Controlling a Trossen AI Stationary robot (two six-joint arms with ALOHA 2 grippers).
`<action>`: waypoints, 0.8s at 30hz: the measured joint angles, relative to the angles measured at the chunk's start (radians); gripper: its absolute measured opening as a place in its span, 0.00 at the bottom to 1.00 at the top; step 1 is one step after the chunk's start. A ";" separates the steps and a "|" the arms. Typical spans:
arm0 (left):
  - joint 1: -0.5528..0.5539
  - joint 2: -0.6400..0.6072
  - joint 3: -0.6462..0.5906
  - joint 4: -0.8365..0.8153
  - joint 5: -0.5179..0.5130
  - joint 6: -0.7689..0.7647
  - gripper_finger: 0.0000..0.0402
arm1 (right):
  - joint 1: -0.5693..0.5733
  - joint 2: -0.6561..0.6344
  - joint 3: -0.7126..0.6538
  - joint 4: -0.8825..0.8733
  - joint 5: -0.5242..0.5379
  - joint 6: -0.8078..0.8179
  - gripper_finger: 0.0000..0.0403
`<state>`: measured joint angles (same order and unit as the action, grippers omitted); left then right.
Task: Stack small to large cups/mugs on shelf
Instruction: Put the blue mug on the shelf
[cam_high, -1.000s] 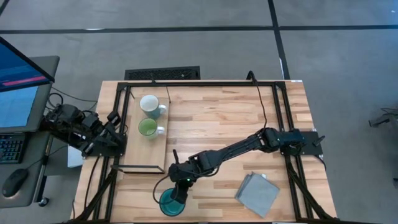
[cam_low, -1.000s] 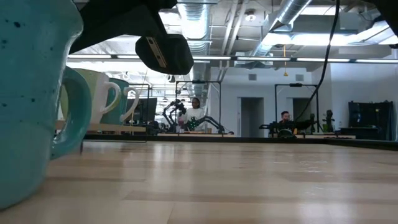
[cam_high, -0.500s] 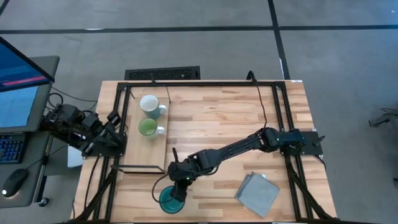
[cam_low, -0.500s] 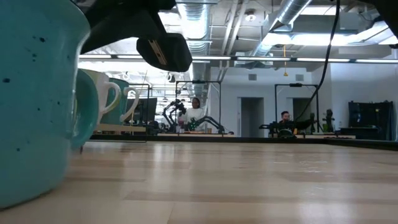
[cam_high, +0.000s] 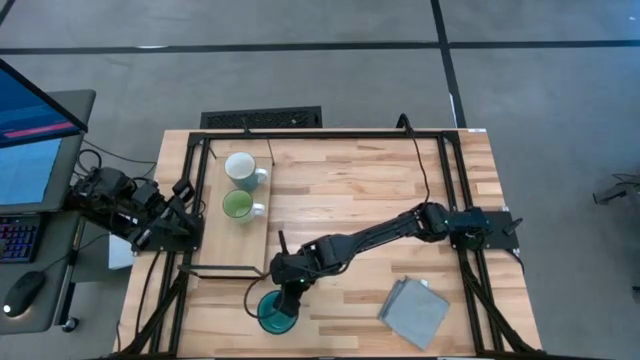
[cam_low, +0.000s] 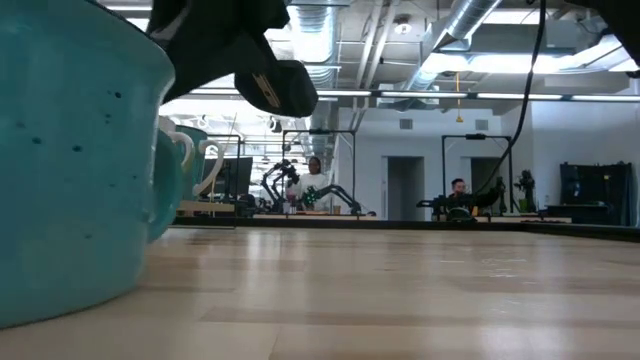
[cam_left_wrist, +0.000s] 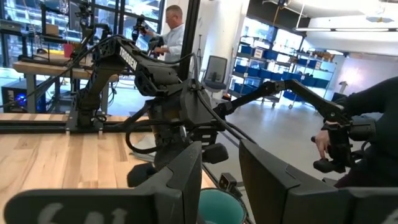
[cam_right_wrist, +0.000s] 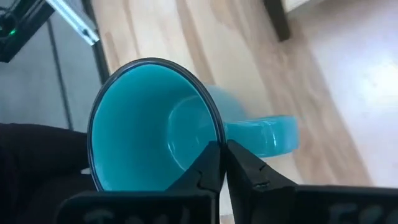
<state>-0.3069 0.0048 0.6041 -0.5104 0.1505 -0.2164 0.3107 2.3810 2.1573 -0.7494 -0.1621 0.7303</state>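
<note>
- Rim grip is the whole story here: the right claw (cam_right_wrist: 219, 163) is pinched shut on the wall of the teal mug (cam_high: 275, 313), one finger inside the bowl and one outside, right next to where the handle sticks out.
- That mug sits at the near edge of the desk (cam_high: 380, 190), just off the near end of the shelf (cam_high: 262, 215), so it hasn't made it onto the board yet.
- The shelf runs away from the claw along the left side, with the green mug (cam_high: 238, 206) and then the white mug (cam_high: 241, 167) lined up on it, both upright and apart from each other.
- So the carry looks like a short hop toward the far-left, landing in the bare stretch of board just before the green mug.
- The left claw (cam_left_wrist: 217, 180) is parked off the left edge with its fingers apart, holding nothing, though it's actually closer to the shelf.
</note>
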 joint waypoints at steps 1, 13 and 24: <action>0.000 0.000 0.000 0.000 0.000 -0.005 0.24 | -0.002 0.000 0.006 -0.012 0.011 -0.005 0.08; 0.000 0.000 0.000 0.000 0.000 -0.007 0.24 | -0.051 0.000 0.143 -0.269 0.151 -0.058 0.08; 0.000 0.000 0.000 0.000 0.011 -0.016 0.24 | -0.092 0.000 0.162 -0.387 0.186 0.078 0.07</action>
<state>-0.3073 0.0048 0.6041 -0.5106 0.1610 -0.2325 0.2184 2.3810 2.3196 -1.1362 0.0242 0.8082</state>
